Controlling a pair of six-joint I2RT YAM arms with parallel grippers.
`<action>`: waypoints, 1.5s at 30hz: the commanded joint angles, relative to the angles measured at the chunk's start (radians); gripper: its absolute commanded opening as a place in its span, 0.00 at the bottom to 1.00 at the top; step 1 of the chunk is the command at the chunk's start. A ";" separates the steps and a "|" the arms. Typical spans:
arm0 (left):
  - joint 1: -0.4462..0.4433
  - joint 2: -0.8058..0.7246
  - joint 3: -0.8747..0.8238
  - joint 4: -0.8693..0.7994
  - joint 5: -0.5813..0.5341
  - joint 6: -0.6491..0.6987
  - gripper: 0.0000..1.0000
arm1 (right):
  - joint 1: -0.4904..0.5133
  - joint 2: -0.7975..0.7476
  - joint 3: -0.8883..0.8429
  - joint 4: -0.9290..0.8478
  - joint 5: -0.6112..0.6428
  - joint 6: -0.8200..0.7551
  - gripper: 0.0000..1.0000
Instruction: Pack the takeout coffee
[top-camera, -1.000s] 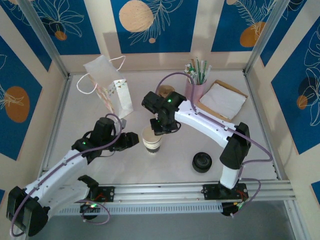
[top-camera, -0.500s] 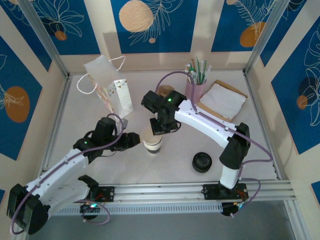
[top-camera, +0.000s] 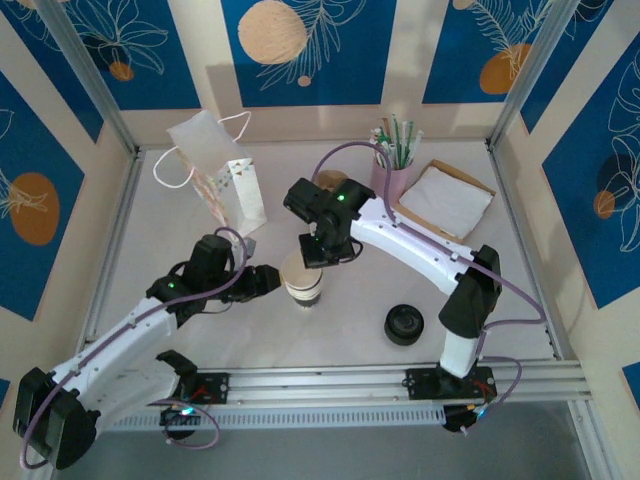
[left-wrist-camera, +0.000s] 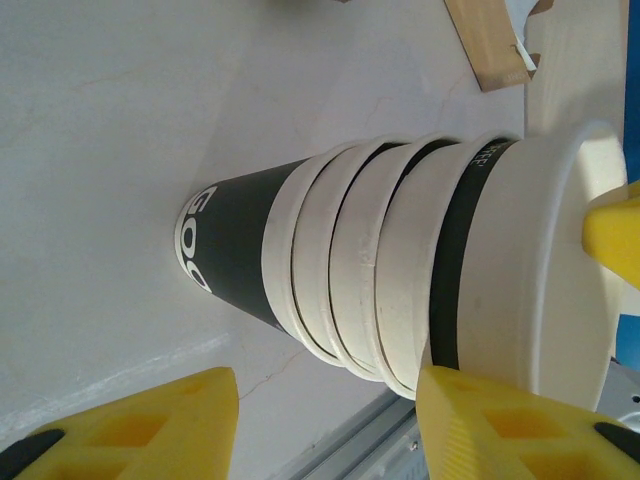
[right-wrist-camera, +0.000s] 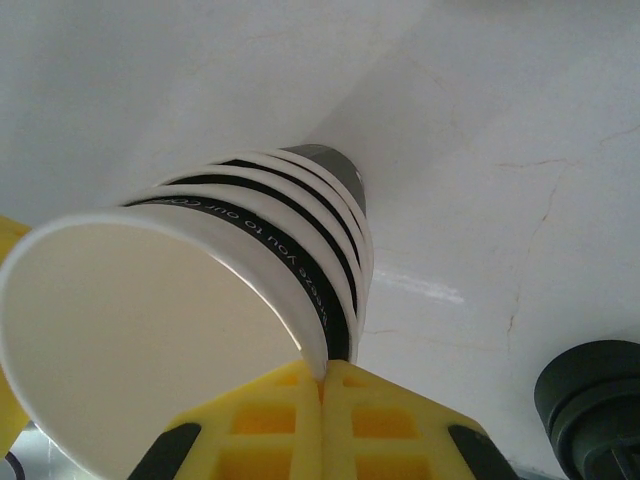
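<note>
The stack of nested white paper cups with dark bands (top-camera: 303, 285) stands near the middle of the white table (top-camera: 500, 300), slightly toward its front edge. The right gripper (right-wrist-camera: 322, 385) is clenched on the rim of the topmost cup (right-wrist-camera: 130, 330), partly hiding it from above. The left gripper (top-camera: 272, 283) sits just left of the stack, its 2 yellow fingers (left-wrist-camera: 130, 430) spread; whether they touch it cannot be told. A black round lid (top-camera: 404, 324) lies nearer the front right corner and is cut off in the right wrist view.

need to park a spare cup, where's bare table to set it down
Bare table lies between the cup stack, the lid and the front rail; also left of the bag, by the left edge. Crowded: around the stack, hemmed by the left arm and right arm, and the back right with straws and napkins.
</note>
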 joint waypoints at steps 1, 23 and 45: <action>-0.013 -0.013 0.030 0.000 0.012 0.000 0.50 | -0.006 -0.038 0.035 0.004 -0.046 0.012 0.01; -0.014 -0.156 0.082 -0.111 -0.089 0.038 0.58 | -0.041 -0.132 0.066 -0.009 -0.064 0.002 0.00; -0.014 -0.197 0.195 -0.146 -0.145 0.139 1.00 | -0.264 -0.511 -0.127 -0.004 -0.081 -0.023 0.00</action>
